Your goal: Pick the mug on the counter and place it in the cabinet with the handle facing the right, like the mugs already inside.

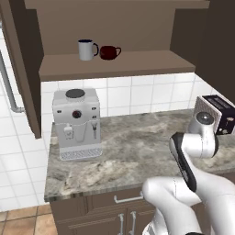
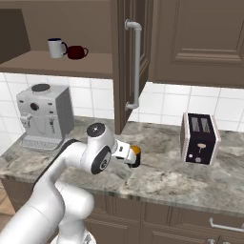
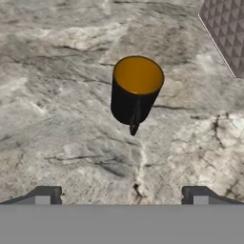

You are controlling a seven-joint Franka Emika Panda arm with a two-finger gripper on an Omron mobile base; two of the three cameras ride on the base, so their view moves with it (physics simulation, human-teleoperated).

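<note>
**Black mug upright on bench, fingers spread above it, grasp not yet made**

While the mug (image 3: 136, 89) stands upright on the bench (image 3: 57, 119), it sits ahead of the fingers (image 3: 44, 195) and roughly centred between them, well clear of both tips. Its orange-yellow interior is open to the hand view and holds nothing. The handle (image 3: 135, 120) is the part of the mug nearest the fingers, on the side turned toward the camera. The gripper (image 3: 121, 196) is released and wide apart, holding nothing; that spread, centred on the mug, reads as preparation for a descent onto it. From the right base view the mug (image 2: 136, 153) shows as an orange rim just beyond the hand, with the arm bent low over the bench.

Judgement: the pick is pending. Since the handle must end up facing right in the cabinet, the grip will need to leave the loop free and its direction known; closing across the body to either side of the loop looks feasible from this alignment.

Beyond the mug, to one side of the fingers, stands the toaster (image 2: 199, 138). Farther off on the bench stands the coffee machine (image 1: 76, 124). High above, the cabinet (image 1: 114, 64) shelf carries a white-grey mug (image 1: 86, 49) and a dark red cup (image 1: 109, 52), side by side, handles to the right. Bare shelf lies to the right of the cup, a likely place for the black mug. The open cabinet door (image 2: 127, 57) hangs near the lift path and warrants care.
</note>
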